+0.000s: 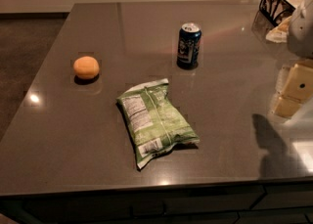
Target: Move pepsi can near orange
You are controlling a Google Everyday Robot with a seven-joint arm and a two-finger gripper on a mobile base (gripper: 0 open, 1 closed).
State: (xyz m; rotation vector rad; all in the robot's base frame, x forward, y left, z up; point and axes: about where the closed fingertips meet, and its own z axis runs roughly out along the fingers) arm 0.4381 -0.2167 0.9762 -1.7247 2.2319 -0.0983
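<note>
I'm seeing gripper [293, 93] hanging at rt edge, well apart from pepsi can [189, 45] & orange [86, 67]; parted or closed, can't tell.

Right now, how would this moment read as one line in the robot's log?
pepsi can: upright, untouched | orange: left of can, apart | chip bag: flat, in front | gripper: right edge, clear of can

Cut off and unreadable, right side.
Gripper [296, 87] at right edge, partly out of frame; wire basket [279, 3] clipped at top-right corner; chip bag [155, 120] label print too small to read.
</note>
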